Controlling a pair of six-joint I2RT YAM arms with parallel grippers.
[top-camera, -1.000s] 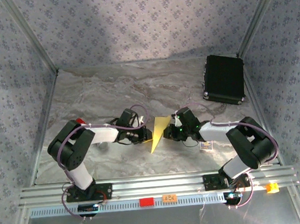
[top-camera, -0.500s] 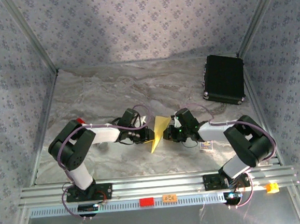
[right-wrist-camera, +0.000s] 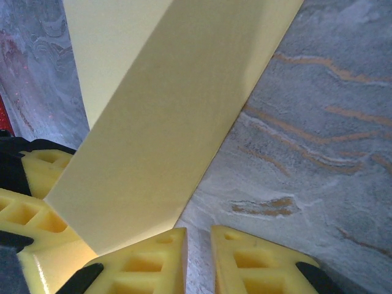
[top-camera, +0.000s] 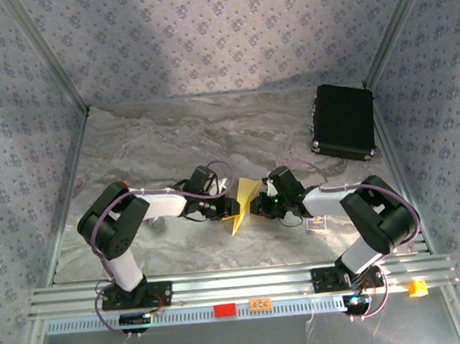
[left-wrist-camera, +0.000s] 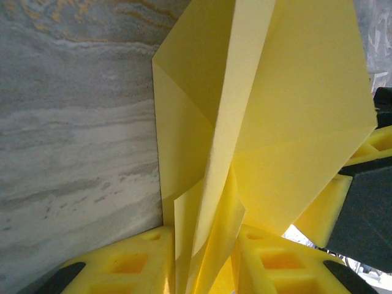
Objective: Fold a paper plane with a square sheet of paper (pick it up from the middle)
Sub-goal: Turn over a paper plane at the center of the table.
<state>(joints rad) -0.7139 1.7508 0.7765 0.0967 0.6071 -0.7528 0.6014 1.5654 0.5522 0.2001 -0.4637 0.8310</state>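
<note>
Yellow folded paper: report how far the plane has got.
Done: the creased yellow sheet of paper carries several folds and tapers to a point. In hand: its layers stand between the left gripper's fingers, and the right gripper sits beside it. Left: the layers gape, so the wings and final flattening are probably not yet done.

The folded yellow paper (left-wrist-camera: pixel 288 122) was thin, smooth and matt, with crisp creases. The fingers (left-wrist-camera: pixel 122 264) of the left gripper (left-wrist-camera: pixel 205 237) looked like matt yellow moulded plastic with black inserts. The table (top-camera: pixel 211 134) had a smooth, dull, grey marbled finish, the black case (top-camera: pixel 343 121) looked hard and matt, and the front rail (top-camera: pixel 247 284) was brushed metal.
</note>
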